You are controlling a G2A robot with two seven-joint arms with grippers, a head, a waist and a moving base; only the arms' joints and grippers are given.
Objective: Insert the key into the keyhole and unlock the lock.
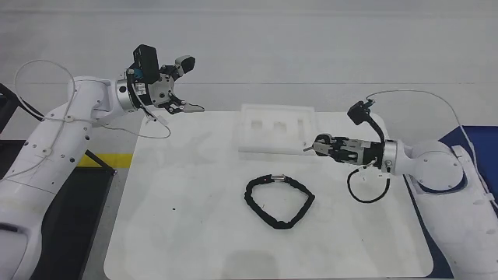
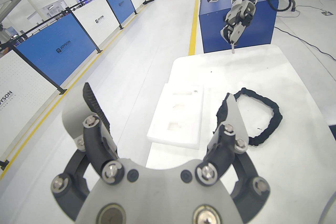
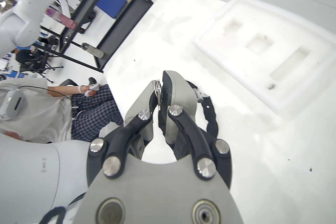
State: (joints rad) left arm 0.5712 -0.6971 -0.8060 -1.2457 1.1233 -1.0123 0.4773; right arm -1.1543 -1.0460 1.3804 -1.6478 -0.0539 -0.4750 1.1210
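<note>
A black fabric-covered chain lock (image 1: pixel 278 201) with a silver lock barrel lies looped on the white table (image 1: pixel 194 225), near its middle. Part of the lock (image 3: pixel 208 110) shows behind the right fingers. My right gripper (image 1: pixel 315 146) hovers over the table to the right of the foam tray, shut on a small metal key (image 3: pixel 158 90) whose tip (image 2: pixel 232 49) points left. My left gripper (image 1: pixel 189 85) is raised beyond the table's far left corner, open with nothing between its fingers (image 2: pixel 95 104).
A white foam tray (image 1: pixel 276 128) with rectangular recesses sits at the table's far edge, beyond the lock. A black frame stand (image 3: pixel 110 7) is off the table's left side, and a blue cabinet (image 2: pixel 236 22) off its right.
</note>
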